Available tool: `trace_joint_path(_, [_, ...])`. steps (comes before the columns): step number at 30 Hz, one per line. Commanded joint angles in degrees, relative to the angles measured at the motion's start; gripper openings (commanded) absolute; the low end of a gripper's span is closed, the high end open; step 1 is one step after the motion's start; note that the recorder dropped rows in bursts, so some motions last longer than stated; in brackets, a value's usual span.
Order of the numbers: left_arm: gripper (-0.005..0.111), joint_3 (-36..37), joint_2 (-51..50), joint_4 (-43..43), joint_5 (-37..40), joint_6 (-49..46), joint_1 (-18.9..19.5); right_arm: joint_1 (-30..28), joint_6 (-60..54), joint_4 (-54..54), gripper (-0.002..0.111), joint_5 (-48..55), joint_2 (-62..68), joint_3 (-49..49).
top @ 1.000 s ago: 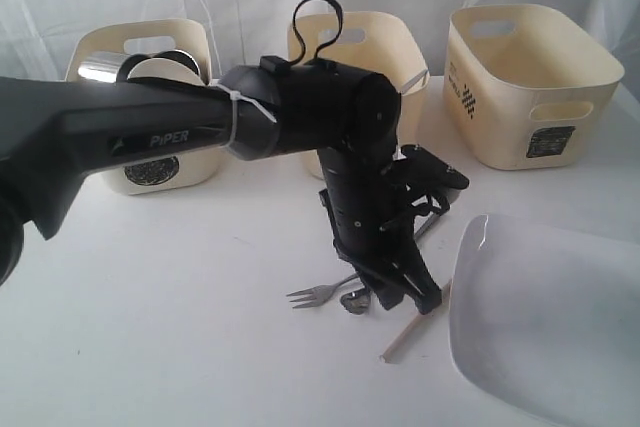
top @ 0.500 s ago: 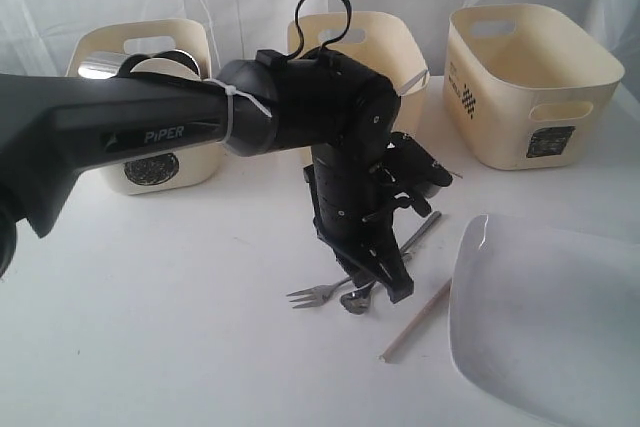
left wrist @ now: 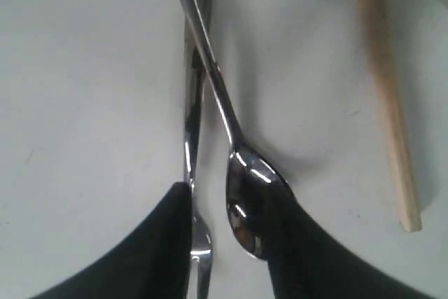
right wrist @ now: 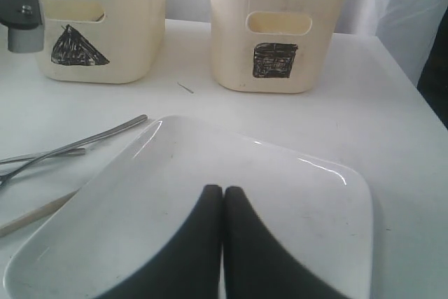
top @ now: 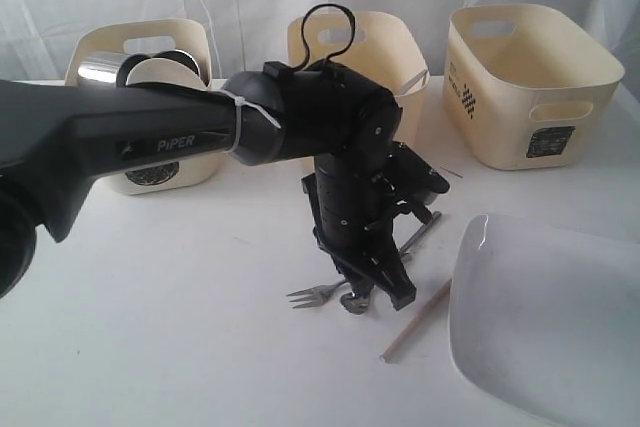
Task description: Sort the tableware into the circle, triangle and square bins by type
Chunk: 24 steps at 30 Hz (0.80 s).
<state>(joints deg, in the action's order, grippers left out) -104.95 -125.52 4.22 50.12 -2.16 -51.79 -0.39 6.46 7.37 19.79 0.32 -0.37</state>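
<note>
The step in hand is judged to be the sorting of the cutlery. In the exterior view the left arm is bent down at the centre of the frame, and the left hand (top: 385,292) is set low over the steel cutlery (top: 318,293) on the white desk (top: 180,327). In the left wrist view its two black fingers (left wrist: 157,257) are seen partly open. They straddle a fork (left wrist: 189,138) and a glossy, spoon-ended piece (left wrist: 245,201), whose stems cross. Nothing appears clamped; both pieces lie flat. A wooden chopstick (left wrist: 388,103) lies just beside them, outside the fingers.

The next move is judged to call for a firm closing on thin, slippery stems, then a lift toward a bin, probably the triangle bin (top: 385,47) at upper middle.

The right hand (right wrist: 222,243) is closed on nothing above the large white square plate (right wrist: 294,194), which lies at the exterior frame's lower right. The square bin (top: 530,87) stands at upper right. The circle bin (top: 150,157), at upper left, holds a steel mug (top: 100,70).
</note>
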Motion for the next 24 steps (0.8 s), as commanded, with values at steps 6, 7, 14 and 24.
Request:
trace_joint_path(6, [0.040, 0.3, -1.9, -2.8, 2.0, 0.7, -0.3, -0.2, -0.2, -0.1, 0.000, -0.1, -0.3, 0.4])
trace_joint_path(7, [0.040, 0.3, -1.9, -2.9, 2.0, 0.7, -0.3, -0.2, -0.2, -0.1, 0.000, -0.1, -0.3, 0.4])
trace_joint_path(14, [0.040, 0.3, -2.0, -4.7, 1.4, 0.7, -0.3, -0.2, -0.2, -0.1, 0.000, -0.1, -0.3, 0.4])
trace_joint_path(24, [0.040, 0.3, -2.0, -10.2, 0.8, 0.7, -0.3, -0.2, -0.2, -0.1, 0.000, -0.1, -0.3, 0.4])
